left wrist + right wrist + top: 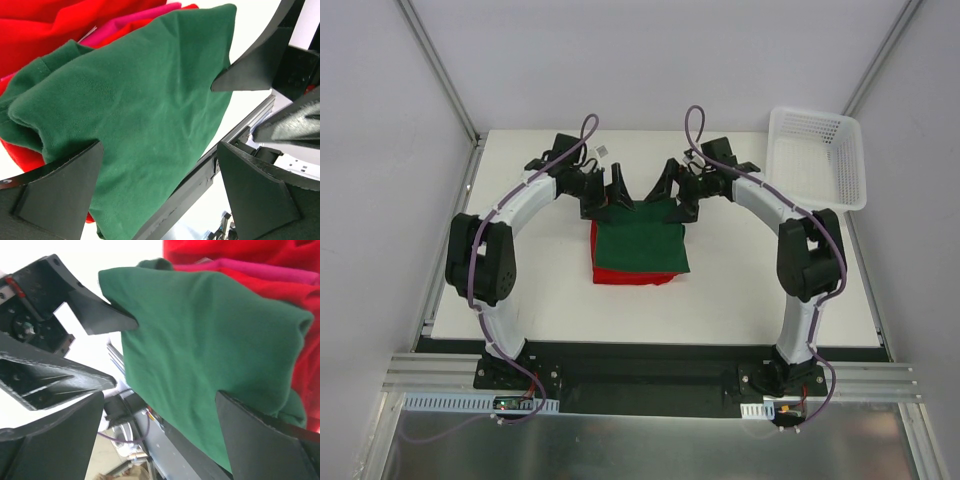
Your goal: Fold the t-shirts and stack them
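Cloth lies between both sets of jaws, yet neither pair pinches it. The left gripper stands at the far edge of the green shirt, jaws spread wide. In its wrist view the green fabric fills the gap between the two fingers and runs out ahead of them, and nothing is clamped. I judge this wide stance suits either letting a fold settle or lining up for a fresh grip on that far edge.

The green shirt lies folded into a rough rectangle on top of a red shirt, whose edge shows past the jaws' reach on the near side. A pink layer peeks out between red and green beyond the left fingertips. The pile sits mid-table, so the stacking looks well along, with the green one likely placed last.

The right gripper mirrors its partner at the same far edge, just beside it and angled inward, jaws likewise spread with green fabric in the gap. Working as a pair at one hem keeps the cloth square rather than skewed. Whether any fingertip actually touches the fabric, I cannot tell.

A white basket stands well apart, out beyond the right jaws.
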